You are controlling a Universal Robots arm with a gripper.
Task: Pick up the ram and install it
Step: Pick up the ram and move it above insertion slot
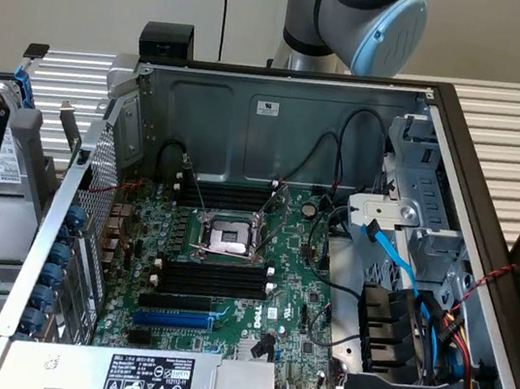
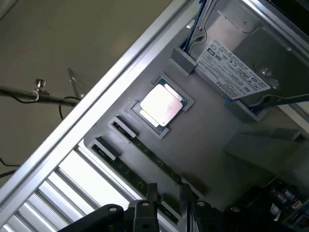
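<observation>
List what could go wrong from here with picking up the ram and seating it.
1. One ram stick lies right beside another ram stick in the grey tray. The open gripper, near their ends, could catch the wrong one or nudge both.
2. The black slots sit right beside the CPU socket, so a tilted or misaligned stick might strike it.

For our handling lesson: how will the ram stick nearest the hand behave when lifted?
The ram looks thin and long, so probably light and stiff yet fragile. It seems to stand on edge in the grey tray, so a sideways nudge may tip it.
</observation>
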